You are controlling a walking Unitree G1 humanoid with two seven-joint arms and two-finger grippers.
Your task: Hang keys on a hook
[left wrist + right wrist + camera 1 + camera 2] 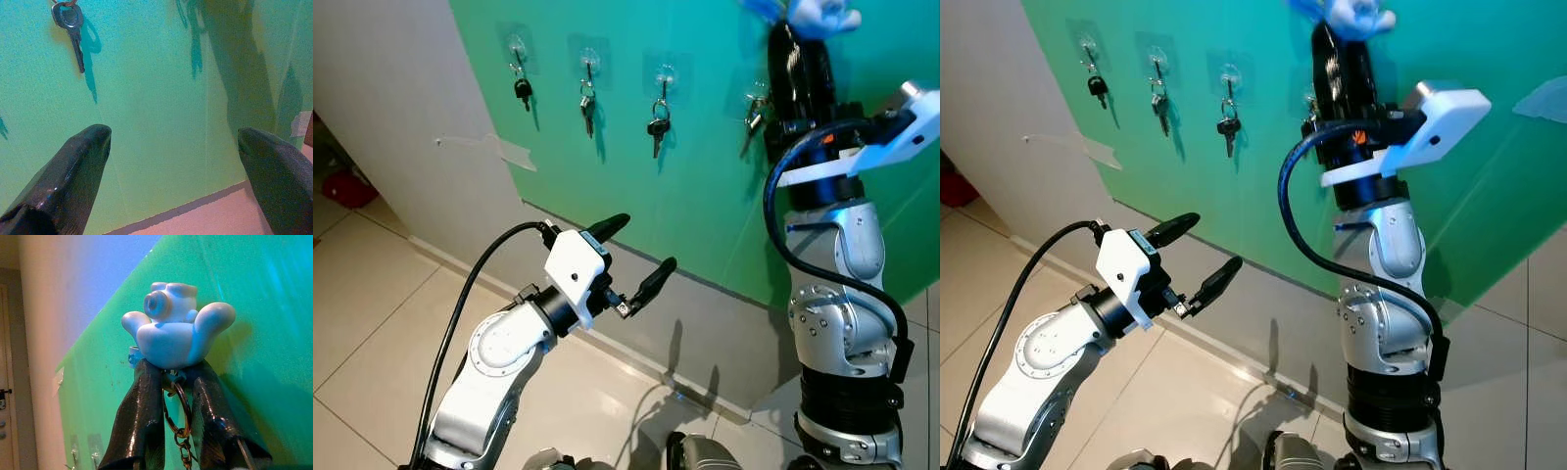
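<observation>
Right gripper (168,377) raised high at green wall (705,196), fingers clamped on keys (182,431) just under white figure charm (176,330); ring and chain hang between fingers. Left gripper (641,257) low, fingers apart, empty. Three hooks on left already carry keys; fourth hook (759,98) beside right arm. Step, by my judgement: bringing ring to hook. Next move needs lowering ring over hook tip, then opening.
</observation>
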